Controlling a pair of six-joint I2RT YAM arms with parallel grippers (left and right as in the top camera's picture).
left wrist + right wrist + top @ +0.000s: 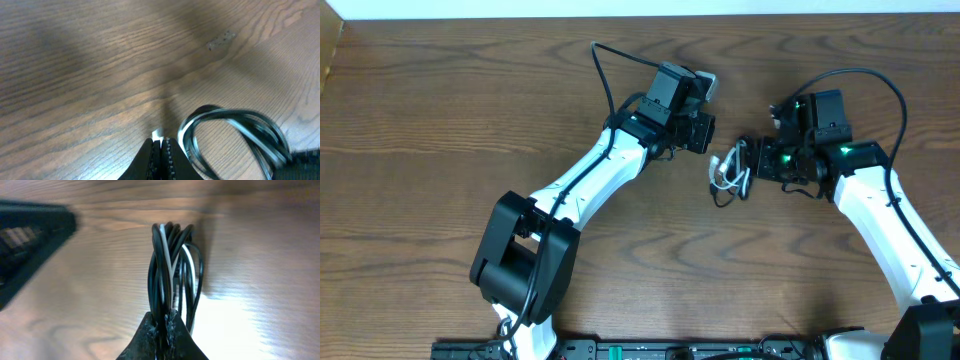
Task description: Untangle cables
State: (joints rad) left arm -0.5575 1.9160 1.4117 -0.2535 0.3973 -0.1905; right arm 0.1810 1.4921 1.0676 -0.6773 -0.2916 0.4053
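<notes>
Cables [170,265], coiled thin black and white cords, pinched by my right end effector [162,322]; left end effector [161,145] pressed together; best tease loops apart gently.

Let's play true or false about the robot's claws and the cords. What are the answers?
1. The right claw pinches the cables. True.
2. The cables are red and blue. False: they are black and white.
3. The left claw is wide open. False: it is shut.
4. The cables are bunched together in loops. True.
5. The table is glass. False: it is brown wood.
</notes>
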